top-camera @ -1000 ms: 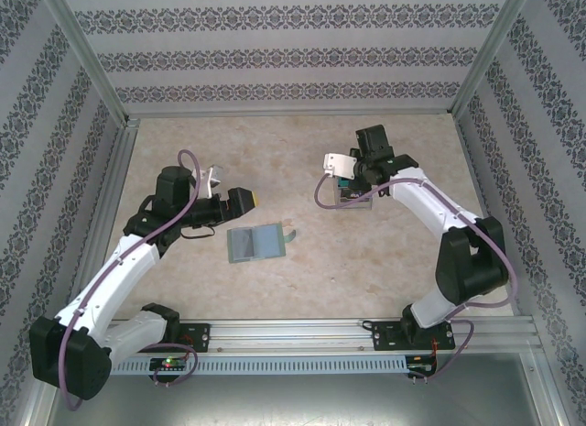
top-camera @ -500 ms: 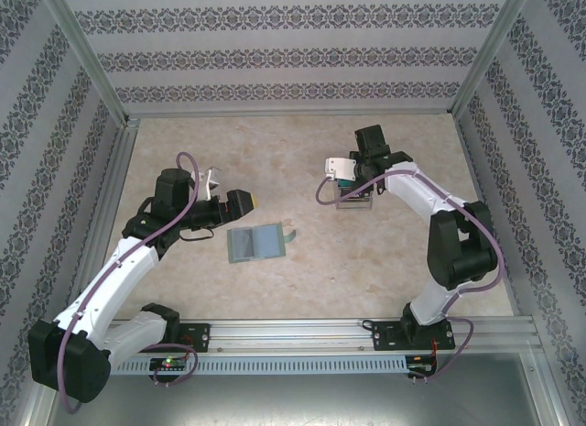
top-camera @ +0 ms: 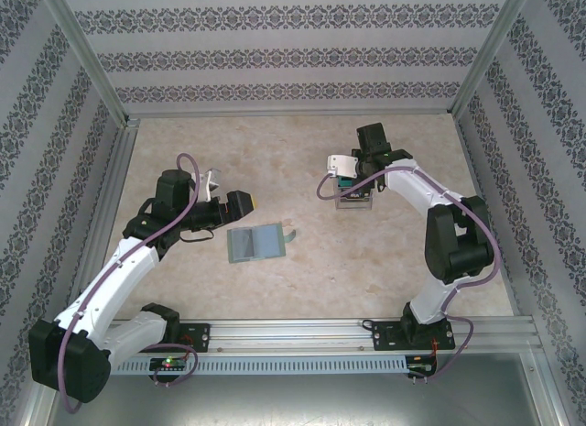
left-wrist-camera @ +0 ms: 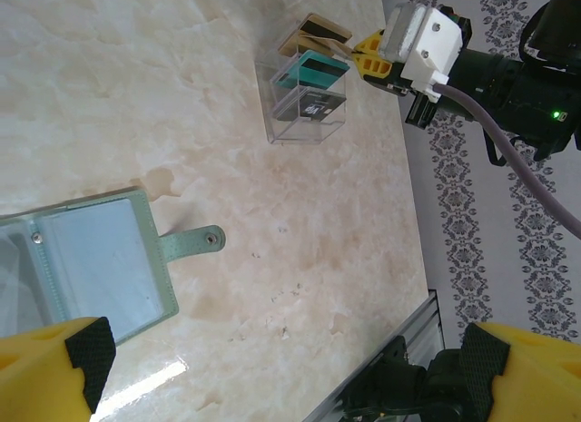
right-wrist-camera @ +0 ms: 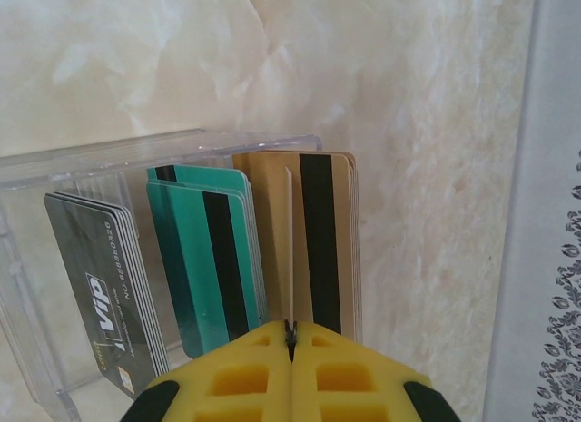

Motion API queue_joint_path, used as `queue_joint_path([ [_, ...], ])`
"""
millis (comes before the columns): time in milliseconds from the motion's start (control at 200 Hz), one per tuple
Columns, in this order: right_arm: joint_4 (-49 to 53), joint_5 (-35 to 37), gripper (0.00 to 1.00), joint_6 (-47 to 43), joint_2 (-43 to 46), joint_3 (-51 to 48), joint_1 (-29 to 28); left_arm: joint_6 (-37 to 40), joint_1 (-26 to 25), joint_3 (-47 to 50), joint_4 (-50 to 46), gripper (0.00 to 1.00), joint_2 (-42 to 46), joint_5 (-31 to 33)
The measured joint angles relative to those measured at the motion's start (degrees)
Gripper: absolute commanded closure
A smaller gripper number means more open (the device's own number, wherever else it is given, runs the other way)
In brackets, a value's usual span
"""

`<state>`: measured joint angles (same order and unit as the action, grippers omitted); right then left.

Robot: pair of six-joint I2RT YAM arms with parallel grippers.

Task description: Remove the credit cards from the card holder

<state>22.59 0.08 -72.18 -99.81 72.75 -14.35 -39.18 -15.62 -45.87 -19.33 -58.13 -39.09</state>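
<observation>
Right wrist: grey card (right-wrist-camera: 100,268) reads "VIP"; right tool (right-wrist-camera: 290,329) seemingly pinches gold card (right-wrist-camera: 289,259); left tool (left-wrist-camera: 281,363) apart.

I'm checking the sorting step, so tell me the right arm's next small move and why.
Probably open the right pincer a little and let go. It is shut on a thin gold card, held edge-on, which appears to sit down inside the clear box, against the gold stack and in the slot beside the teal cards. The colour matches, so releasing looks right.

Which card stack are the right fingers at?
The gold stack, at the clear box's end: the right gripper, shut on an edge-on card, meets it. Teal stack middle, grey stack farthest.
</observation>
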Motion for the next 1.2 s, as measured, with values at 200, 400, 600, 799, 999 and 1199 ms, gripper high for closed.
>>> queue_joint_path([
  [200,-0.68,0.17,0.92,0.04,-0.33,0.0,0.0,0.0,0.0,0.0,0.02,0.01,0.0,0.17],
  [400,-2.8,1.07,0.89,0.48,-1.66,0.0,0.0,0.0,0.0,0.2,0.02,0.01,-0.04,0.2],
  [600,-4.37,2.08,0.8,1.51,-3.26,0.0,0.0,0.0,0.0,0.35,0.02,0.01,-0.15,0.22],
  [799,-5.79,2.73,0.75,1.97,-3.54,0.33,0.0,0.0,0.0,0.48,0.04,0.01,-0.15,0.22],
  [999,-6.91,3.61,0.73,3.28,-3.56,0.59,0.13,0.0,0.0,0.66,0.04,0.01,-0.42,0.2],
  [1199,-7.23,3.54,0.69,4.81,-3.56,0.66,0.5,0.0,0.0,0.74,0.07,0.01,-0.42,0.17],
])
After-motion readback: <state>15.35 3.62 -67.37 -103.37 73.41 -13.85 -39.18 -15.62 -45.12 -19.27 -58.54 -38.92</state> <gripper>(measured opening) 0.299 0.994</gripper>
